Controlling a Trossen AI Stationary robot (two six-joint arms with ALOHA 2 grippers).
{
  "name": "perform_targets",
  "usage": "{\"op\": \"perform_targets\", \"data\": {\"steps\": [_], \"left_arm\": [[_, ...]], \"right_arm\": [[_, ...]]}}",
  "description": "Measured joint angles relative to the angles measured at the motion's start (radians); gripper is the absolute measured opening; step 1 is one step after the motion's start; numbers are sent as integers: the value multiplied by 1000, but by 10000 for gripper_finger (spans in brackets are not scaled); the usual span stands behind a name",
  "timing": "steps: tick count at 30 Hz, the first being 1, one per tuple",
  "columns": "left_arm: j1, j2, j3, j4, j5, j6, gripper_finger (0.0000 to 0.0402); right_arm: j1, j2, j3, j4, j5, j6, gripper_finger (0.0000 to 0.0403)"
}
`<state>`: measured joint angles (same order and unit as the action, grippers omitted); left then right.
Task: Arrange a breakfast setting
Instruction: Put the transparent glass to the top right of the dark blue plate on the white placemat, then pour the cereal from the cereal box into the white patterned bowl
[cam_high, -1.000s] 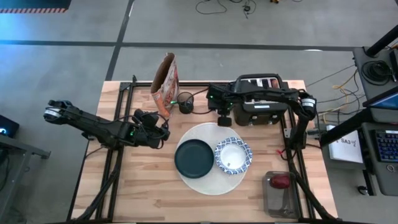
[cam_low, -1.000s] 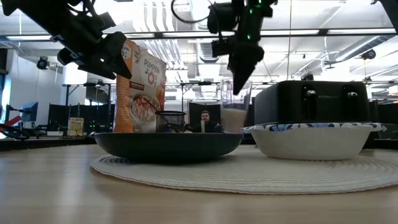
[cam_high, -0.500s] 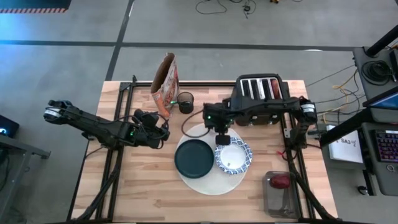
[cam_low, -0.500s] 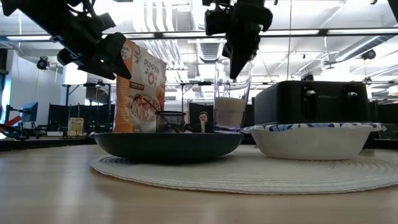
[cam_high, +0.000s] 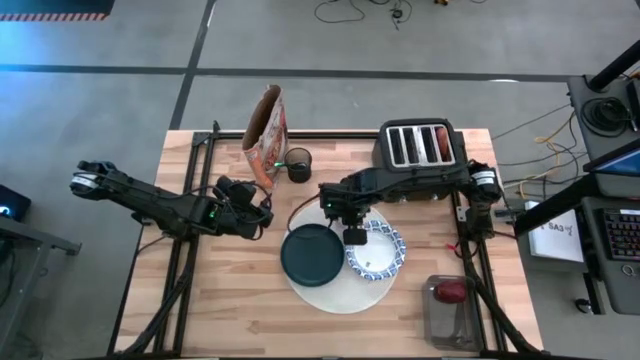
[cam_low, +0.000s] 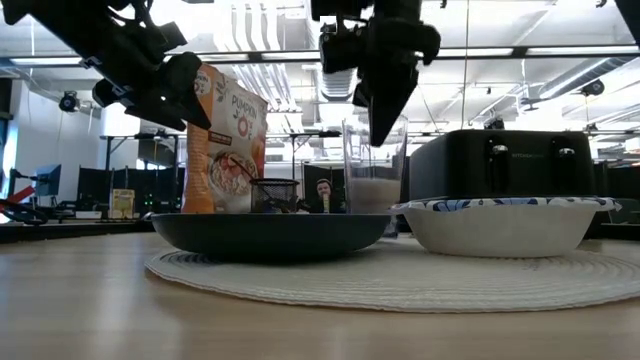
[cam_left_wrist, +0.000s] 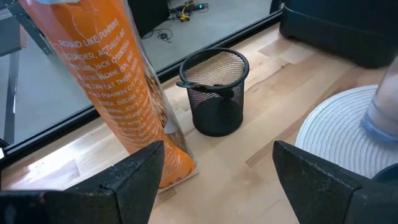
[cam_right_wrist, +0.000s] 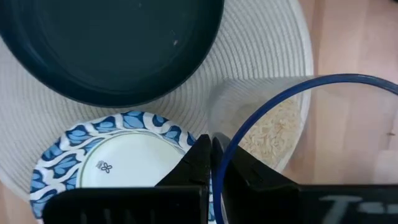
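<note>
From above, the round white mat (cam_high: 340, 290) lay near the table's middle, with bare wood around it toward six and nine o'clock; on it the dark green plate (cam_high: 311, 253) sat toward nine and the blue-and-white patterned bowl (cam_high: 378, 252) toward three, their rims almost touching; the right gripper (cam_high: 353, 236) hung over the gap between them near the mat's twelve o'clock edge; the left gripper (cam_high: 262, 216) waited off the mat at nine o'clock, just short of its rim. The black four-slot toaster (cam_high: 419, 146) stood at the far edge, the orange granola bag (cam_high: 267, 135) and the black mesh cup (cam_high: 298, 164) beside it toward eleven; a red apple (cam_high: 452, 292) lay in a clear tray (cam_high: 450, 325) at the five o'clock corner.

At table height, the right gripper (cam_low: 382, 110) was clamped on the rim of a clear glass (cam_low: 374, 178) partly filled with pale grains, which stood behind the plate (cam_low: 268, 236) and beside the bowl (cam_low: 502, 226); whether its base touched the mat (cam_low: 400, 278) could not be told.

The left wrist view showed its fingers (cam_left_wrist: 134, 180) spread apart over bare wood, the mesh cup (cam_left_wrist: 214, 93) and bag (cam_left_wrist: 112, 87) ahead, the mat's rim (cam_left_wrist: 329, 134) to one side.

The right wrist view showed the fingers (cam_right_wrist: 199, 163) pinched on the glass's blue-tinted rim (cam_right_wrist: 298, 130), above plate (cam_right_wrist: 118, 43) and bowl (cam_right_wrist: 124, 155).
</note>
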<state>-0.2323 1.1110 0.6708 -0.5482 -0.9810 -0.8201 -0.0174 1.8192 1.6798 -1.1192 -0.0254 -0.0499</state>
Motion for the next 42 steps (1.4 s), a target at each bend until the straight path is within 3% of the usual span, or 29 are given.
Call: {"op": "perform_targets", "data": {"steps": [8,23,35,42], "left_arm": [[-1,0,0,-7,5,0,283],[-1,0,0,-9,5,0,283],[-1,0,17,-7,31,0,283],[-1,0,17,-9,31,0,283]], "right_arm": [[0,22,0,-2,3,10,21],[0,-55,0,-86,30,9,109],[-13,-246,-6,-146,53,-25,116],[-14,-407,-145,7,52,36,107]]}}
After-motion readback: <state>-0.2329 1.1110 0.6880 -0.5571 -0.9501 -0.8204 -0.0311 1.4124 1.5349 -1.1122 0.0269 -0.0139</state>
